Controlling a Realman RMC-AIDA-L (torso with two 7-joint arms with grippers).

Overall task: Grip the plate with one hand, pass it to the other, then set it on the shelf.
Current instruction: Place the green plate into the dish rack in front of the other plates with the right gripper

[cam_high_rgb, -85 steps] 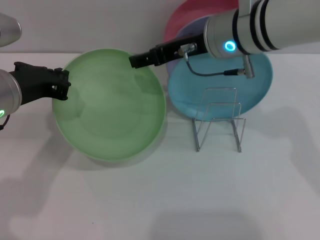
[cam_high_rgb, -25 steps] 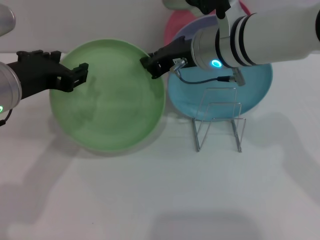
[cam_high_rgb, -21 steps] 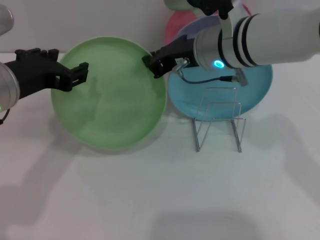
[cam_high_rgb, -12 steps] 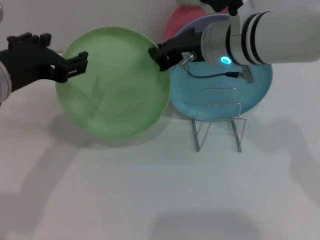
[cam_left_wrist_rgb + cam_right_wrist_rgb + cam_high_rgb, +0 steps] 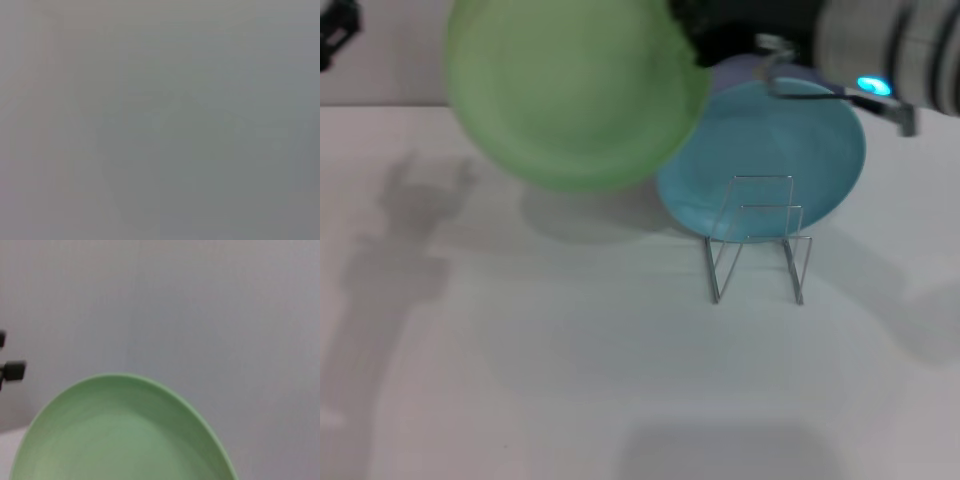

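Above the far left part of the white surface (image 5: pixel 520 380), the light-green plate (image 5: pixel 575 85) hangs in the air, lifted clear and tilted so that its face shows toward the head camera; its shadow falls on the surface below it, near the far edge. The right gripper (image 5: pixel 685 30) is at the plate's right rim, a dark blurred shape at the end of the thick white arm (image 5: pixel 890 45) with black bands and a cyan light; it appears clamped on that rim, though its tips are hidden by blur. The right wrist view shows the same plate (image 5: pixel 120 435) filling the lower part of the picture against a plain grey wall, with a small black piece of the left gripper (image 5: pixel 12 371) far off at the side. In the head view only a black scrap of the left gripper (image 5: pixel 335 30) shows, at the far left corner, well apart from the plate and touching nothing; I cannot tell whether it is apart or together. The left wrist view is a flat grey blur and shows nothing to name. Right of the green plate, at the far edge of the surface, the turquoise-blue plate (image 5: pixel 760 165) stands leaning, with a lavender plate (image 5: pixel 750 68) just behind it. The wire shelf (image 5: pixel 757 240) stands just in front of the blue plate, with nothing in its 3 upright loops.
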